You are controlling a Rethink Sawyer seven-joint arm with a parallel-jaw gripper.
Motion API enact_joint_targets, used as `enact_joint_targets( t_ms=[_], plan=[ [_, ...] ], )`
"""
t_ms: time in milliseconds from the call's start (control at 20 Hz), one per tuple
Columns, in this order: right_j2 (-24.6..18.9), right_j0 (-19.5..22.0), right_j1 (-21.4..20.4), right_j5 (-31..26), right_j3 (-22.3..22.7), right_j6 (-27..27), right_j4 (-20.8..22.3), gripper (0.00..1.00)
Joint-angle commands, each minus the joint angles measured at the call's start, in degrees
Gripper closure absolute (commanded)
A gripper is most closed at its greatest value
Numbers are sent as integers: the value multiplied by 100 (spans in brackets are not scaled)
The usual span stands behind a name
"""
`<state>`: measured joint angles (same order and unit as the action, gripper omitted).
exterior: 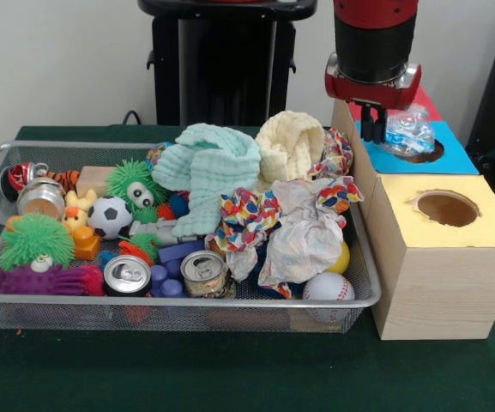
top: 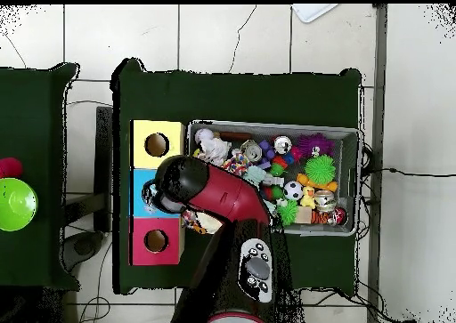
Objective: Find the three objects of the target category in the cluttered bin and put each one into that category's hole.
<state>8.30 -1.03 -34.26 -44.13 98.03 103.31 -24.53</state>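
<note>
The wire mesh bin (exterior: pixel 187 302) is full of toys and cloths; it also shows in the overhead view (top: pixel 267 125). One crushed clear bottle with a blue label (exterior: pixel 410 129) sits over the hole of the blue-topped box (exterior: pixel 457 159), right of the bin. My gripper (exterior: pixel 373 133) hangs tilted at the bottle's left end, touching or nearly touching it. I cannot tell whether it grips the bottle. No other bottle shows in the bin. In the overhead view the arm (top: pixel 191 184) hides the blue box's hole and part of the bottle.
A yellow-topped box with an open hole (exterior: pixel 447 208) stands in front of the blue one, a red-topped box (exterior: pixel 427 103) behind. The bin holds silver cans (exterior: pixel 127 275), a mint cloth (exterior: pixel 208 167), a cream cloth (exterior: pixel 290 146), patterned cloths (exterior: pixel 303 227), balls and fuzzy toys.
</note>
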Motion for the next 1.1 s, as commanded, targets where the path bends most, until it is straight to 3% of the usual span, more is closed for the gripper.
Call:
enact_joint_targets(
  t_ms=[50,550,1100],
  plan=[
    [-676,111,264,282,487,647,-71,100],
    [-784,29,360,328,362,847,-107,100],
    [-662,100,99,-7,425,754,-8,100]
  ],
)
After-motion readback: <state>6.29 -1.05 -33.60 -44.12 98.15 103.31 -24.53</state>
